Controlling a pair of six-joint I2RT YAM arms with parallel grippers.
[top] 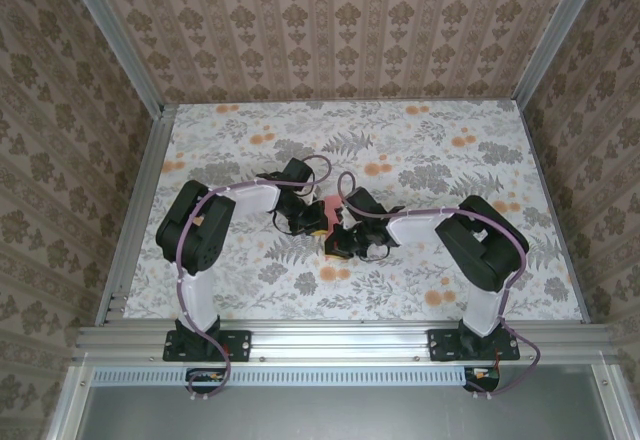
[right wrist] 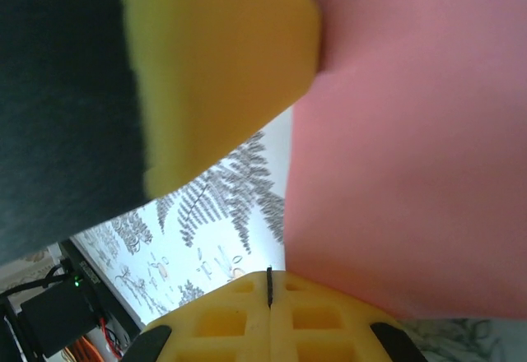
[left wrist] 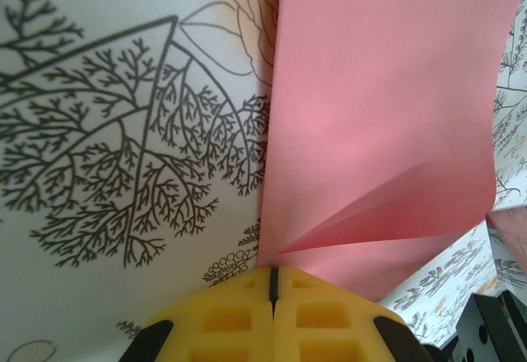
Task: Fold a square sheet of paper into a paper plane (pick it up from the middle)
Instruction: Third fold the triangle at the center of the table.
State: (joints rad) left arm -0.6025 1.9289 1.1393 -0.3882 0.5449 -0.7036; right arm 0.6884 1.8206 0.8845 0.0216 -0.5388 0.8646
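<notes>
Paper (top: 322,207) at the middle of the bench (top: 430,290), left claw (left wrist: 272,280) pinched shut on its fold, right claw (right wrist: 269,281) closed at its edge: any uneven pull could tear it or skew the crease.

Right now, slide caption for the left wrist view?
Shut left claw pinches the creased pink square sheet of paper over the fern-print tablecloth.

The table (top: 450,130) bears grey fern and orange flower print.
</notes>
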